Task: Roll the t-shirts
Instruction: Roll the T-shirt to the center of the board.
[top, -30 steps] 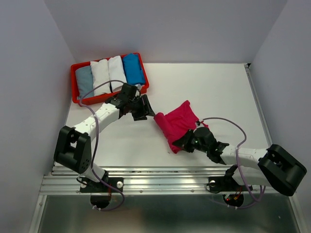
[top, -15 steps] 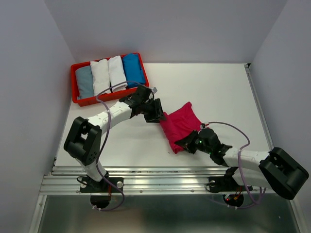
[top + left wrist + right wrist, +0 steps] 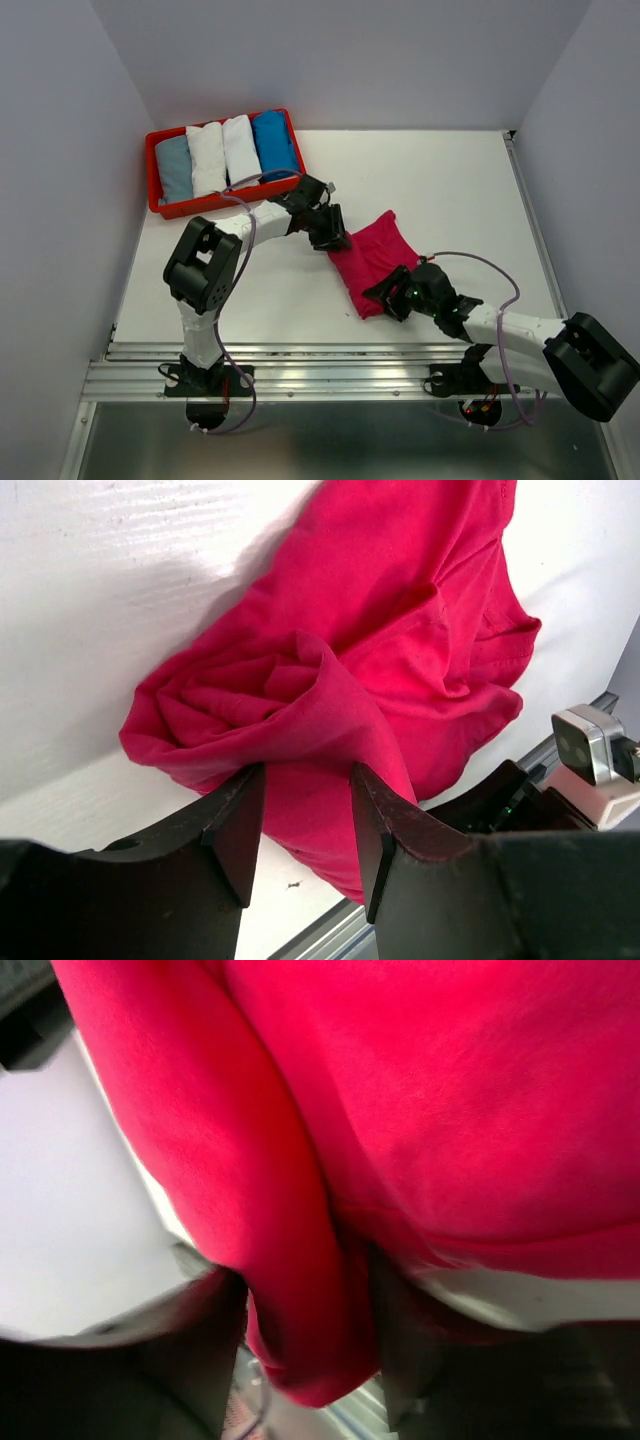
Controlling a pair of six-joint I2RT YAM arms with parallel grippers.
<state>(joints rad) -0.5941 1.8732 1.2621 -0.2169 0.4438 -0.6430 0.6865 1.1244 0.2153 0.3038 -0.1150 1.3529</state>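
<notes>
Left gripper (image 3: 336,240) advanced across white table (image 3: 450,180), part open over t-shirt (image 3: 378,252).

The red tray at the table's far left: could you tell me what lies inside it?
Four rolled t-shirts side by side: grey-blue, white, white, bright blue. They hide the tray floor.

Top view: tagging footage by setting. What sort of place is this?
Probably a lab cell: bare walls round a table, left arm and right arm bolted to its rail, a tray of rolled shirts.
</notes>
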